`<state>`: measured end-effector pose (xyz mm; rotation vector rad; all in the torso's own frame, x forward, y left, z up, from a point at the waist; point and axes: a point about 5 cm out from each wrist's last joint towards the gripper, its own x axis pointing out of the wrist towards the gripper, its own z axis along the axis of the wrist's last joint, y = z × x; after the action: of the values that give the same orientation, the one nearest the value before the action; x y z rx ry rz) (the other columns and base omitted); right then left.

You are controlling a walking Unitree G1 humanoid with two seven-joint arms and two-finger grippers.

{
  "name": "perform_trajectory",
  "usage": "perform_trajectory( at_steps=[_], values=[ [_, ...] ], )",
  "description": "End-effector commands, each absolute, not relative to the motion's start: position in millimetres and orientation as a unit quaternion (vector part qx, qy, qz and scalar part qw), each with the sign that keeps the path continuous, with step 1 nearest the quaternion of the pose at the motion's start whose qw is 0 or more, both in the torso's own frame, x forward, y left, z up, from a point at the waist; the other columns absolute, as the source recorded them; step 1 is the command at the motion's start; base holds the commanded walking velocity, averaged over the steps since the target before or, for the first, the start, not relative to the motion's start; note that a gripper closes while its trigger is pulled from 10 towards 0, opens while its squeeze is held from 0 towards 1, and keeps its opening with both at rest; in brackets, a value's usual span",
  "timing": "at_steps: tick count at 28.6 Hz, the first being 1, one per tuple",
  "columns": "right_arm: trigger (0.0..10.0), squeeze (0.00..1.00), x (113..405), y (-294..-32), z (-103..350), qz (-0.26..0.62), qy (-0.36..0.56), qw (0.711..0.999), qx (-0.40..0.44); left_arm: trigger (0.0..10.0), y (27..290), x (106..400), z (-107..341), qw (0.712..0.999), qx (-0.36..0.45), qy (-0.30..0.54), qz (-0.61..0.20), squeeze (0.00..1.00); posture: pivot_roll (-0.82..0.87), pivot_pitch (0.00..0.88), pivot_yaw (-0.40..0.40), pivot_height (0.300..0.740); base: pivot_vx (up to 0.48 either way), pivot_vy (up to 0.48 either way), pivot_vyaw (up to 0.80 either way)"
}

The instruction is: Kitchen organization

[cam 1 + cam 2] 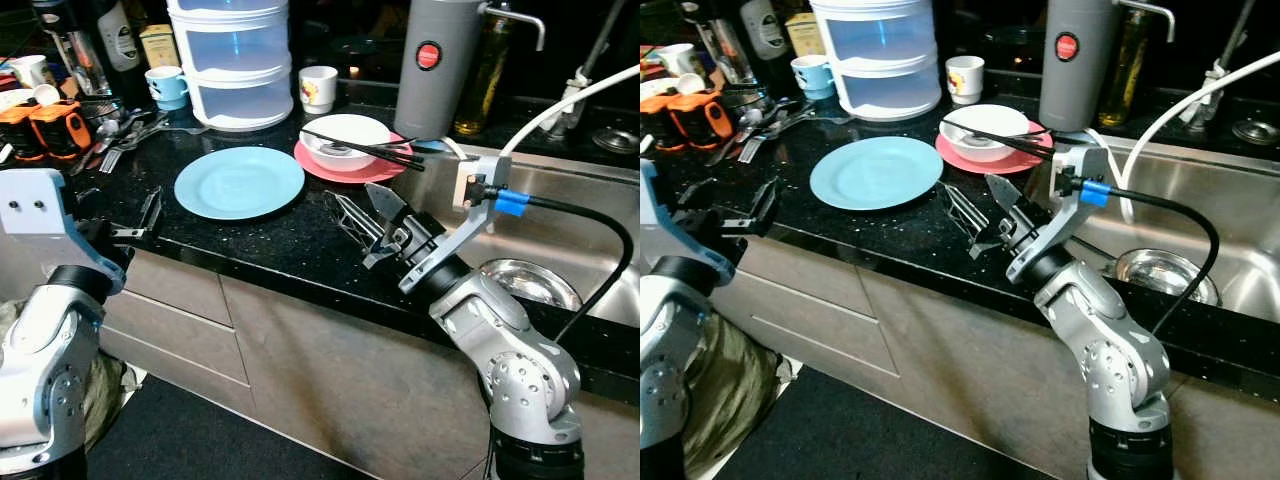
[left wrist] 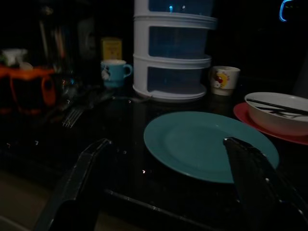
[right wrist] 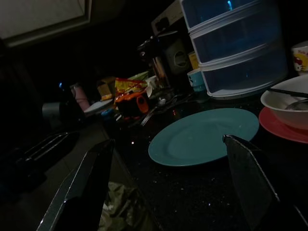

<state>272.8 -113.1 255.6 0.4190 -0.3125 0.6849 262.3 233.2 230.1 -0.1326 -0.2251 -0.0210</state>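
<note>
Blue plate [image 1: 239, 182] lies flat on black counter [image 1: 300, 245], near the front edge, just beside pink plate [image 1: 345, 165] carrying white bowl [image 1: 345, 140] and chopsticks [image 1: 365, 148]. Right gripper [image 1: 362, 222] hovers beside it, fingers apart, empty. Left gripper [image 1: 140, 220] low at counter edge, also apart. Risk: flat plate slides off when pinched, or arm clips the chopsticks.

A grey cylindrical appliance [image 1: 437, 62] with a red label stands on the black countertop [image 1: 290, 235] behind the steel sink [image 1: 580, 215]. A white hose [image 1: 570, 95] arcs over the basin. Below run grey drawer fronts [image 1: 175, 300]; something olive, perhaps cloth [image 1: 735, 385], lies lower.
</note>
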Motion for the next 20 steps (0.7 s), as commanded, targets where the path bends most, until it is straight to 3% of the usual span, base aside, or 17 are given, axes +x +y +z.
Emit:
perform_trajectory(
  at_steps=[1,6,12,20],
  values=[
    [10.0,0.00,273.2,-112.7,256.5,0.337,-0.149,0.909,0.197,10.0,237.7,259.6,222.0,0.992,-0.090,-0.091,-0.009,0.00,0.10,0.000,0.013,0.740,0.000,0.000,0.00],
    [10.0,0.00,278.0,-113.5,259.9,0.344,-0.149,0.910,0.180,10.0,251.3,259.7,211.1,0.985,-0.154,-0.078,0.021,0.00,0.09,0.000,0.005,0.740,0.000,0.000,0.00],
    [10.0,0.00,279.0,-114.3,260.1,0.338,-0.147,0.912,0.176,10.0,256.0,265.3,217.3,0.981,-0.169,-0.089,0.021,0.00,0.08,0.000,0.013,0.740,0.000,0.000,0.00],
    [10.0,0.00,279.3,-121.2,256.4,0.326,-0.145,0.919,0.171,10.0,235.0,276.1,217.2,0.981,-0.171,-0.087,-0.006,0.00,0.07,0.000,0.023,0.740,0.000,0.000,0.00]
  ],
)
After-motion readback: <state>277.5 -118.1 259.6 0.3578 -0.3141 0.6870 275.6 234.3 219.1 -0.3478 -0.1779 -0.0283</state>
